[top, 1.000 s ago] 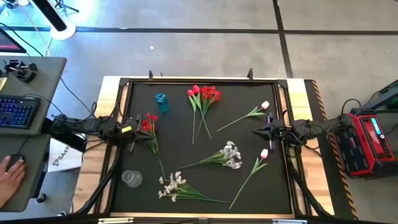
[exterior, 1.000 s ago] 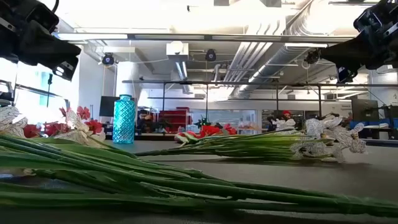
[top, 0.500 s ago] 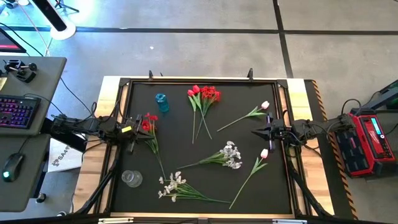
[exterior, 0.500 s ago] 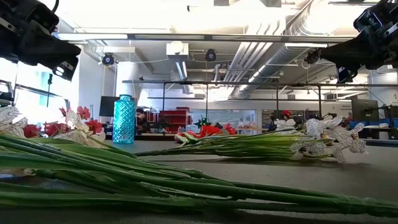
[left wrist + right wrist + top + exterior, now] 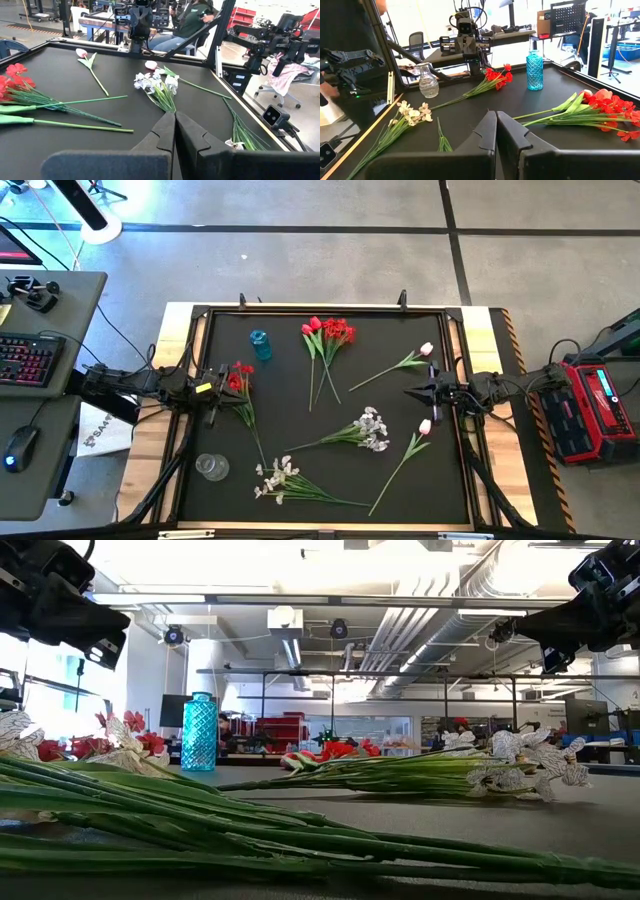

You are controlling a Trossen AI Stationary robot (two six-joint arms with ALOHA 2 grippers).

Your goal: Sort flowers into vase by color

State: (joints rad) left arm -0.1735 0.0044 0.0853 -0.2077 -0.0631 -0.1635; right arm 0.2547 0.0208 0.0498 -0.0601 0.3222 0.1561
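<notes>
Flowers lie flat on the black table (image 5: 300, 420). A red bunch (image 5: 240, 378) is at the left and red tulips with a red bunch (image 5: 328, 335) at the far middle. Two pink tulips (image 5: 425, 350) (image 5: 424, 426) are at the right, and white sprays (image 5: 372, 428) (image 5: 275, 478) lie in the middle and near side. A blue vase (image 5: 260, 345) stands far left and a clear glass vase (image 5: 211, 467) near left. My left gripper (image 5: 175, 115) hovers shut at the left edge by the red bunch. My right gripper (image 5: 496, 114) hovers shut at the right edge between the pink tulips.
A raised frame (image 5: 460, 330) borders the table. A desk with a keyboard (image 5: 30, 358) and mouse (image 5: 20, 448) stands to the left, and a red box (image 5: 592, 408) to the right. The black surface between the flower groups is bare.
Neither arm nor any flower has moved. A person's hand that lay on the mouse at the desk left of the table has drawn out of view.
</notes>
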